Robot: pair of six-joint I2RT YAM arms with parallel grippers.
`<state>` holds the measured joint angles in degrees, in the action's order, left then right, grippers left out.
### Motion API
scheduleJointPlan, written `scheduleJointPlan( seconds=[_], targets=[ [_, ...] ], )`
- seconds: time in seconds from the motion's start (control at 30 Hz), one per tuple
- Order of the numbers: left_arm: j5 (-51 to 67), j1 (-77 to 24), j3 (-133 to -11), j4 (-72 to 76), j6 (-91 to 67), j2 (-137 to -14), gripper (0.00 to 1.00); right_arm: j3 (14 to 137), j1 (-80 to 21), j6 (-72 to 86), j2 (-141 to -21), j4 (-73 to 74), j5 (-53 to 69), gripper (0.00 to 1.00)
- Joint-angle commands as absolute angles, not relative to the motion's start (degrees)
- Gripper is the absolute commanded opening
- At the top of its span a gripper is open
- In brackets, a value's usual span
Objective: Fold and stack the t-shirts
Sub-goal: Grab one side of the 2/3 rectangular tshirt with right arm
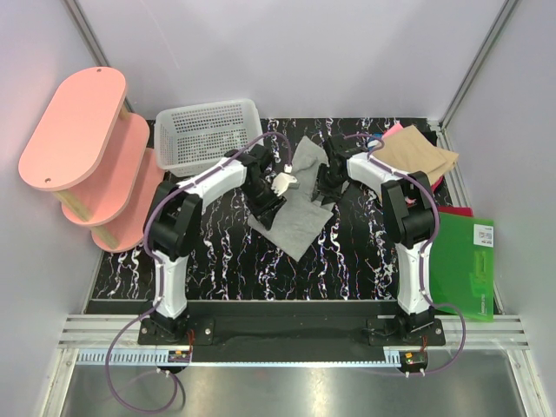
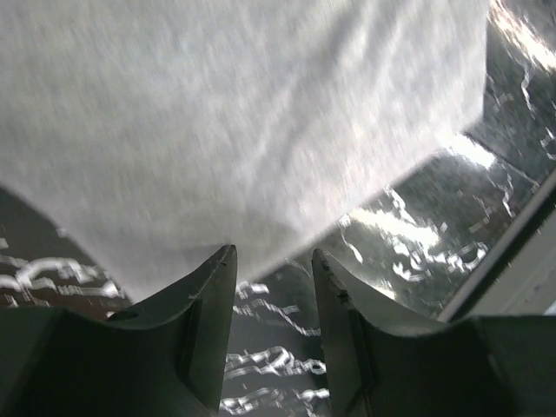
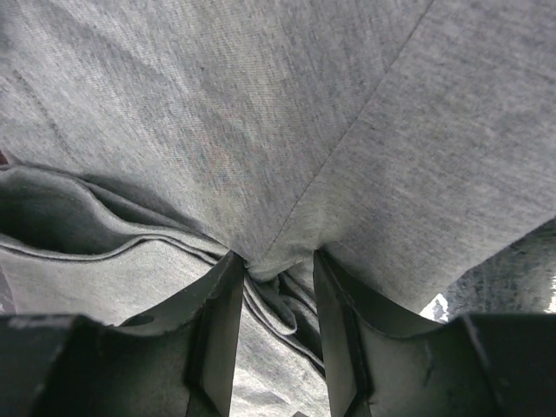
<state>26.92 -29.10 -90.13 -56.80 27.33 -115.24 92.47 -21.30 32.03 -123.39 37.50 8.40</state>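
Grey t-shirt (image 1: 295, 217): lies crumpled at the middle of the table (image 1: 261, 265), between the two grippers; one part is raised towards the far side and a flatter corner points to the near edge
Left gripper (image 1: 271, 201): at the shirt's left side, reached in from the left arm
Left gripper, wrist view (image 2: 274, 252): fingers stand a narrow way apart with bare marbled table showing between them; the blurred edge of the grey t-shirt (image 2: 243, 113) ends just at the tips and no cloth sits between the pads
Right gripper (image 1: 328, 187): at the shirt's far right part
Right gripper, wrist view (image 3: 276, 256): fingers part open, closing on a gathered fold of the grey t-shirt (image 3: 261, 113); creases and a seam run out from the gathered spot, and layered folds lie to its left
Tan t-shirt (image 1: 421, 155): folded flat at the far right corner of the table, well apart from the grey one
Pink cloth (image 1: 393, 129): peeks out at the tan shirt's far left edge
Green board (image 1: 465, 261): flat at the right edge
White mesh basket (image 1: 208, 130): far left of the table
Pink shelf (image 1: 82, 130): tiered, left of the basket
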Motion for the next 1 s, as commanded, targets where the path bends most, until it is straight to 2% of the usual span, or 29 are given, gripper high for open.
scheduleJointPlan(
  seconds=[0.0,0.17,0.3,0.73,0.97],
  targets=[
    [26.6,-30.4,-94.0,-54.3,26.0,-119.3,0.44,90.3,-21.8,32.5,-125.2,37.3,11.7,0.44],
    [23.6,-30.4,-93.3,-53.6,26.8,-122.4,0.44,89.1,-21.9,32.5,-125.2,36.6,13.1,0.43],
    [21.5,-30.4,-87.7,-53.6,28.8,-120.8,0.44,87.5,-22.1,32.7,-123.8,35.9,13.9,0.42],
    [6.6,-29.7,-59.1,-52.4,37.3,-100.0,0.42,78.3,-27.3,32.7,-118.6,33.3,14.4,0.41],
    [8.4,-29.6,-56.9,-51.7,34.0,-90.1,0.42,82.4,-29.7,30.5,-117.4,36.4,9.3,0.41]
  ],
)
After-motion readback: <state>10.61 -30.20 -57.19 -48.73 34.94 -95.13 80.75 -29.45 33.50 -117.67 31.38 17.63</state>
